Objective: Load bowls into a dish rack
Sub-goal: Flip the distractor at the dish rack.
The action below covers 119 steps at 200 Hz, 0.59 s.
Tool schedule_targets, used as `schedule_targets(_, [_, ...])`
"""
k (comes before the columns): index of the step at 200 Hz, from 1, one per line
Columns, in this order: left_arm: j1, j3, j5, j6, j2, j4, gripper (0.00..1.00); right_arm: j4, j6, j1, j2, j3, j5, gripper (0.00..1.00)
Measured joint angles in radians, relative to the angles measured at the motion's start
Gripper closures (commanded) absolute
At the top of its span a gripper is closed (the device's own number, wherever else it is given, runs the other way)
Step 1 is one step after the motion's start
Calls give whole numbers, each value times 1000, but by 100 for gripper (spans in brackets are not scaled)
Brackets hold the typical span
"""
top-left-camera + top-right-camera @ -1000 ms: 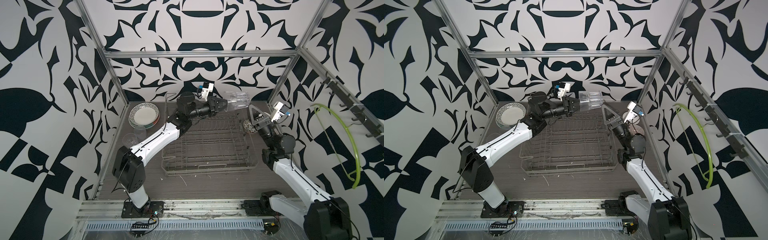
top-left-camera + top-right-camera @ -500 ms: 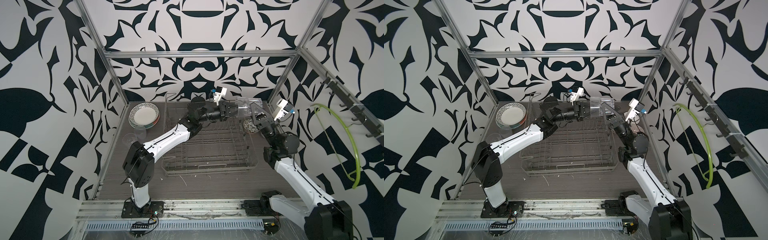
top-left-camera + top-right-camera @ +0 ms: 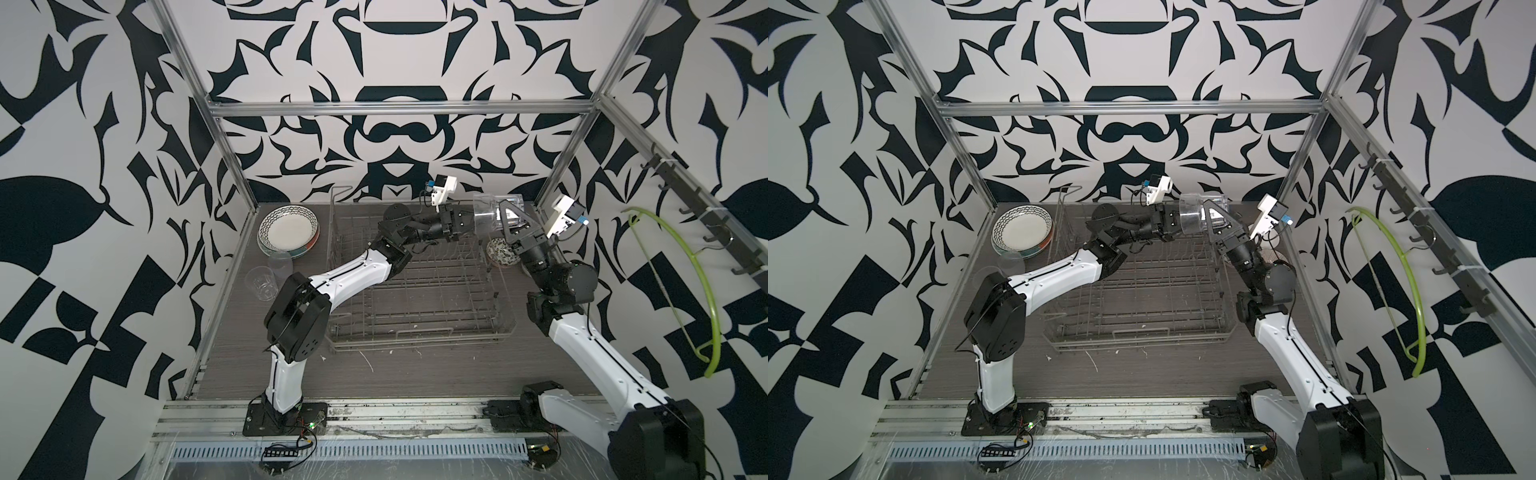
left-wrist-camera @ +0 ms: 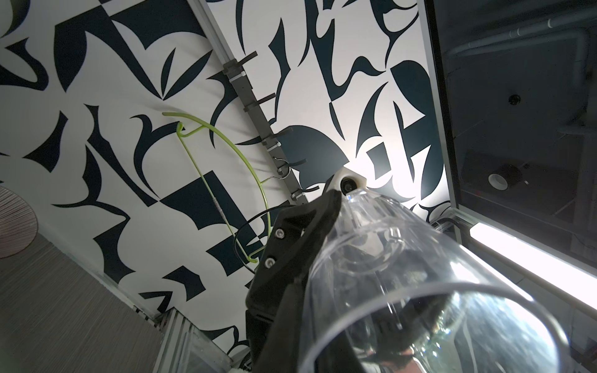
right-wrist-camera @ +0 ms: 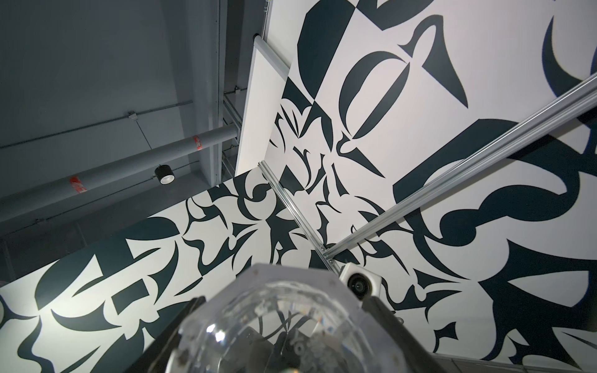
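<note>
The left gripper (image 3: 468,221) clamps the rim of a clear glass (image 3: 487,216). The right gripper (image 3: 510,212) straddles its base, grip unclear. 1 floral bowl (image 3: 500,253), far right, looks rigid, slick, breakable: pinch its rim.

Plates, glasses and a hanger around the dark table (image 3: 436,374)
A stack of plates (image 3: 287,230) sits at ten o'clock, two clear glasses (image 3: 262,282) at nine; a third glass (image 3: 492,212) lies sideways in the air at one; a green hanger (image 3: 714,320) hangs from the hook rail (image 3: 706,208) at three.

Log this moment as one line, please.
left end effector: shut on glass | right end effector: jaws around glass base | dish rack: nothing loaded
</note>
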Motion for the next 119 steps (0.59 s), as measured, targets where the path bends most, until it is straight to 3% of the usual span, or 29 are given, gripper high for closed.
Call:
schedule_targets(34, [0, 0, -2, 13, 0, -4, 100, 1, -3, 0, 5, 2, -4, 55])
schedule_targets(42, [1, 0, -2, 15, 0, -5, 93, 2, -4, 0, 6, 2, -4, 56])
schedule_targets(53, [2, 0, -2, 18, -1, -7, 73, 2, -5, 0, 6, 2, -4, 56])
schedule_targets(60, [2, -1, -3, 19, -2, -8, 66, 0, -12, 0, 6, 2, -7, 56])
schedule_targets(96, [9, -50, 7, 15, -21, -24, 47, -63, -80, 8, -11, 13, -39, 57])
schedule_targets(119, [23, -106, 9, 13, -44, -29, 46, -143, -144, 8, -35, 36, -52, 58])
